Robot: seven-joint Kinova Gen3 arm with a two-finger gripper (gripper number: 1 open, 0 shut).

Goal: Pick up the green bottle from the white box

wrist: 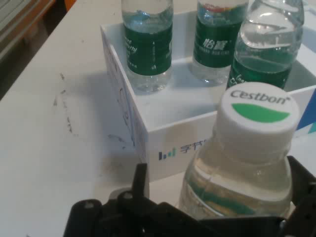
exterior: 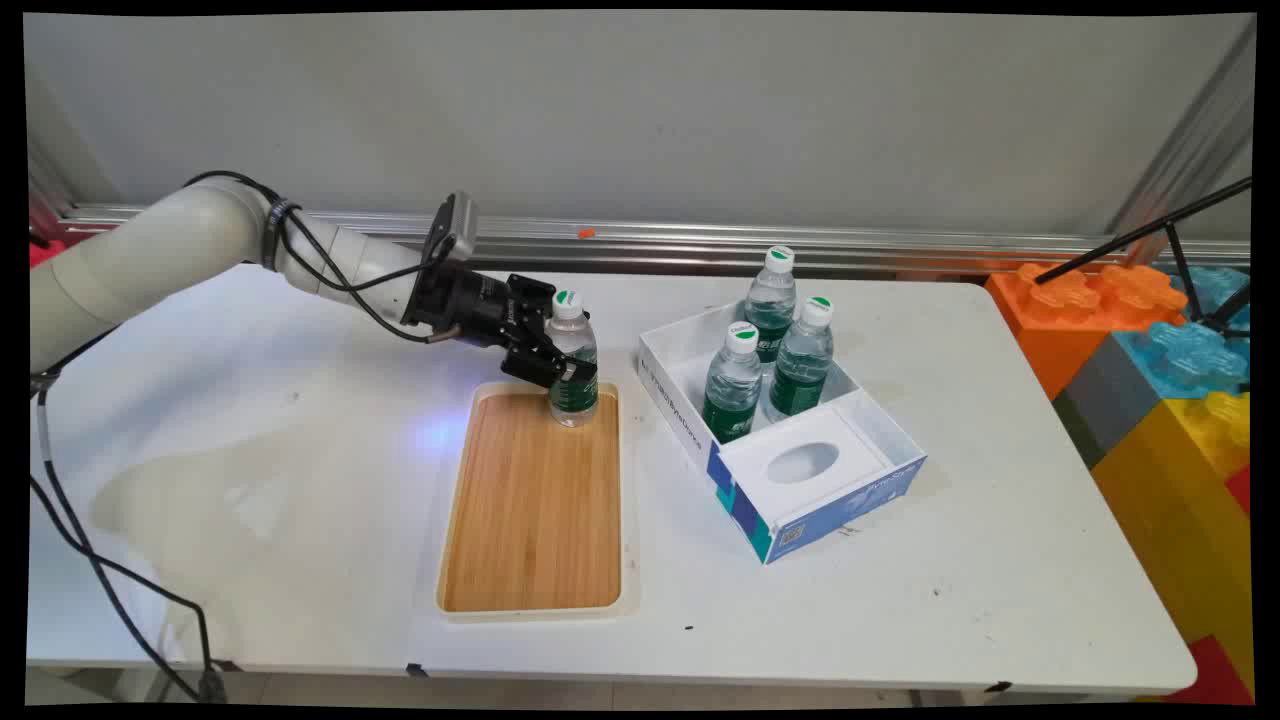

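Gripper (exterior: pixel 566 368) open around clear plastic water bottle (exterior: pixel 572 362), upright at far right of rectangular bamboo tray (exterior: pixel 533 520); white cardboard box (exterior: pixel 792 495) right, three bottles inside.

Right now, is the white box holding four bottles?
No, the white box holds three bottles; the fourth bottle stands on the wooden tray.

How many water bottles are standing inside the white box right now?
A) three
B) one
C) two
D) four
A: three capped bottles stand in the white box, while a fourth bottle sits at the far end of the wooden tray with the gripper around it.
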